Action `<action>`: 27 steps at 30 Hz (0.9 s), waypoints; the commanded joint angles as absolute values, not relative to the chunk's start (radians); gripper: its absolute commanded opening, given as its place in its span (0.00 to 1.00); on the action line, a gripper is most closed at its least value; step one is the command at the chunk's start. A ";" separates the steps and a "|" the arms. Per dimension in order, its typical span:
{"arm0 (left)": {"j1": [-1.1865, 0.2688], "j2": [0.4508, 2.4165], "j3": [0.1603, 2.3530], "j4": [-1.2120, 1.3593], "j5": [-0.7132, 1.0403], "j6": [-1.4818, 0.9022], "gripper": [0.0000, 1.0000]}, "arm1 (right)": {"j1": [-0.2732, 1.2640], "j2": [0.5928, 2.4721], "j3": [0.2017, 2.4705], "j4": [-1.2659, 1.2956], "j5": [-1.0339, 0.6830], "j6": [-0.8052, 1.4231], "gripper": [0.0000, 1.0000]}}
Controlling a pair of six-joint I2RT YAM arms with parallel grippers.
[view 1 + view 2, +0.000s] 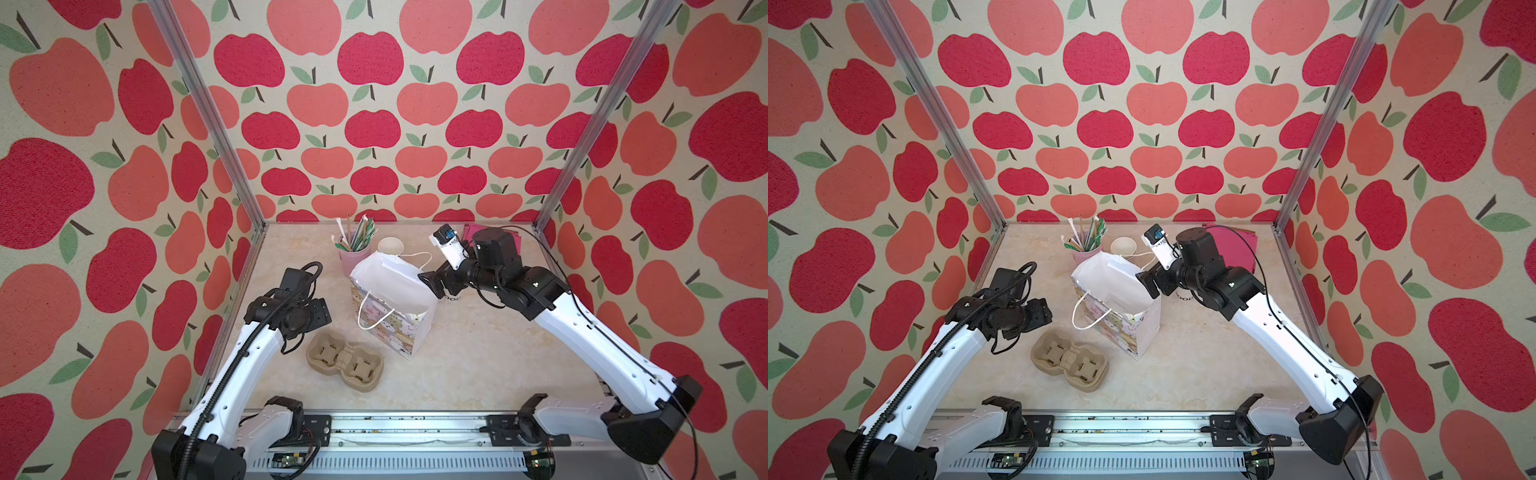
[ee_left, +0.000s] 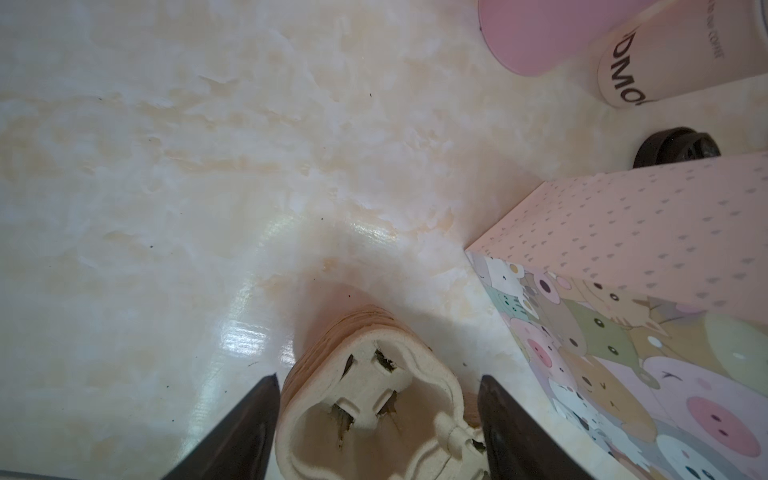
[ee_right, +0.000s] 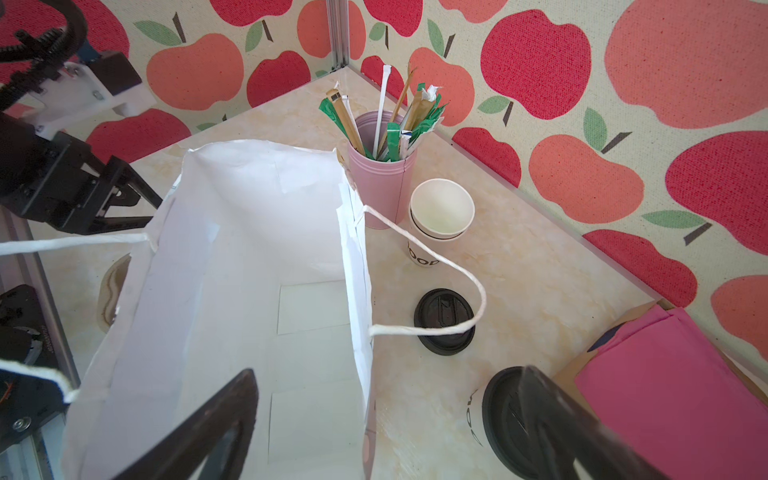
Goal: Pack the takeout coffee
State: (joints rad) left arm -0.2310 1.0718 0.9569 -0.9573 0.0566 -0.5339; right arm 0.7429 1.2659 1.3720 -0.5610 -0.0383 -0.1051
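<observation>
- While my left end effector [image 2: 378, 376] hangs well above the cardboard cup tray [image 1: 344, 360] at the front left of the desk [image 1: 478, 365], its fingers are spread, one on each side of the tray's end well. They do not touch it.
- My right end effector [image 3: 388, 372] is spread wide at the top of the paper bag [image 3: 249, 249]. One finger is over the open mouth and the other is outside, with the bag's side wall between them. It holds nothing.
- The bag stands upright near the middle of the desk.
- The coffee cup [image 3: 476, 415], white with black lettering, stands upright on the desk just beside the bag on my right arm's side. It is outside the bag, between it and a pile of pink napkins [image 3: 673, 395].
- A black lid [image 3: 503, 411] sits on the cup, and my outer right finger partly hides both in the right wrist view.
- In both top views my right arm covers the coffee cup [image 1: 451, 298] [image 1: 1185, 297], leaving only a strip of lettering visible.
- A second lid [image 3: 444, 322] lies flat on the desk near the bag, with the bag's white cord handle [image 3: 457, 266] looped across it.
- Farther back, a stack of white cups [image 3: 440, 212] stands just beside a pink cup of straws [image 3: 380, 187].
</observation>
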 commanded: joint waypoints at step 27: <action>-0.227 1.192 0.839 -0.997 -0.023 -0.552 0.52 | 0.735 1.212 1.348 -0.617 -0.008 -0.115 0.99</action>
State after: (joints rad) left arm -0.2306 1.1709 0.8433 -0.9604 0.0284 -0.5434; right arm 0.7429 1.2381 1.3624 -0.5972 -0.0162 -0.1154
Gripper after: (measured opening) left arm 0.523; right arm 0.993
